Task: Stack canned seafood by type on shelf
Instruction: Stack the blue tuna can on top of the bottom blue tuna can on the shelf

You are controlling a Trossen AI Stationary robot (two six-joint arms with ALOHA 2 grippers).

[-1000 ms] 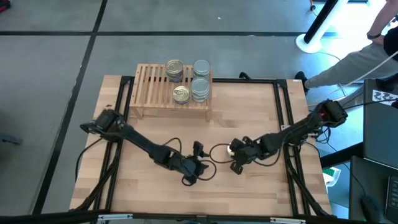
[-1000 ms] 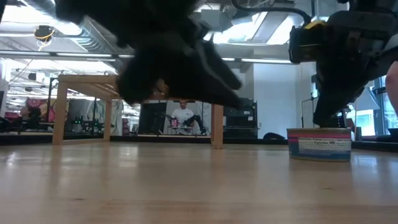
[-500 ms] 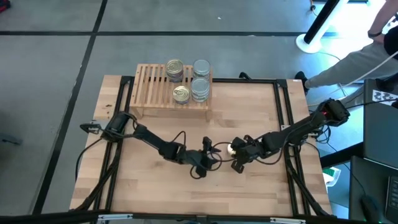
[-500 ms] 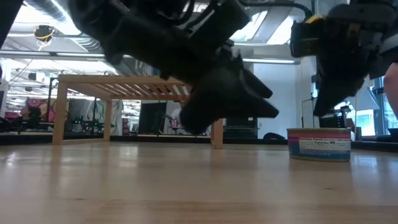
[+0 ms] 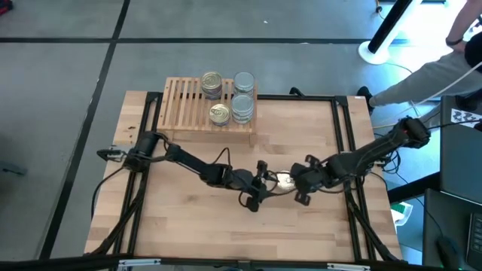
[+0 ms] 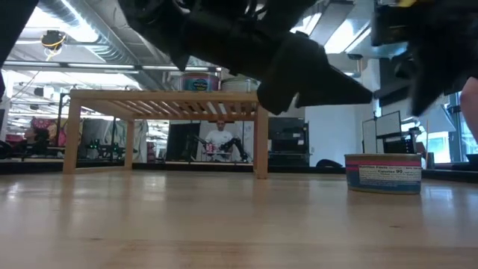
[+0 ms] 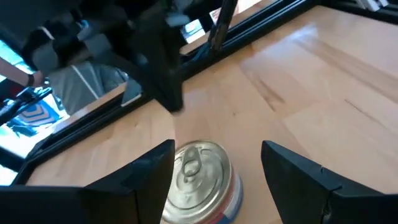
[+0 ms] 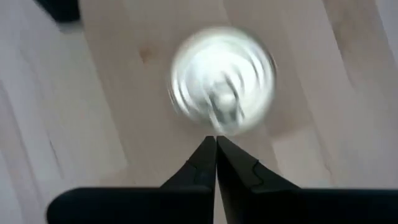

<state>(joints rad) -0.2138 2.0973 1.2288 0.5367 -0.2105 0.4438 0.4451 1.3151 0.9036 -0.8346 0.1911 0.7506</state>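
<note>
Since the tin is stiff and slick, the released left gripper should pinch its sides mid-bench; right gripper clenched, empty.

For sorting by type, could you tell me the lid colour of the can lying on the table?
Silver, best seen in the left wrist view: can.

Wooden table carries the shelf at its far edge and one can mid-table.
</note>
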